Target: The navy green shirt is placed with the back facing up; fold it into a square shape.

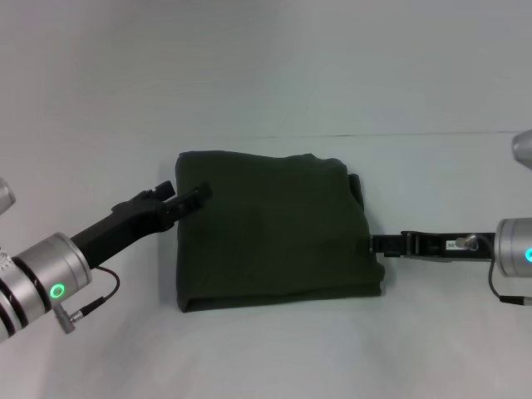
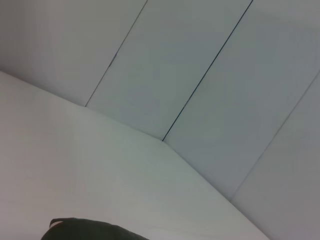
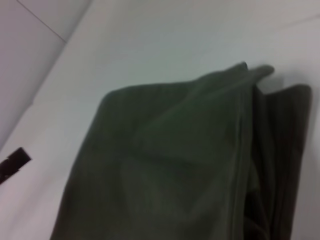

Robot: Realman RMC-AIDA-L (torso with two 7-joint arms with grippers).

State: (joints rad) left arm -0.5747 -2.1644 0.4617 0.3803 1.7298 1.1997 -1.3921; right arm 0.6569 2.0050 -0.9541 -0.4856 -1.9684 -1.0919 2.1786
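Note:
The navy green shirt [image 1: 274,229] lies on the white table as a folded, roughly square dark olive pad with plain fabric up. Stacked layers show along its right edge [image 3: 270,165]. My left gripper [image 1: 199,197] reaches in from the left, its tip over the shirt's upper left edge. From the right, my right gripper [image 1: 376,245] comes in low and level and meets the shirt's right edge near the lower corner. The left wrist view catches only a corner of the shirt [image 2: 90,230]. The right wrist view shows the shirt [image 3: 175,165] close up, with the left gripper's dark tip [image 3: 15,162] farther off.
A white table [image 1: 266,349] runs around the shirt on all sides. A pale panelled wall [image 2: 210,65] rises behind the table's far edge. A thin cable [image 1: 96,299] loops from my left wrist above the table.

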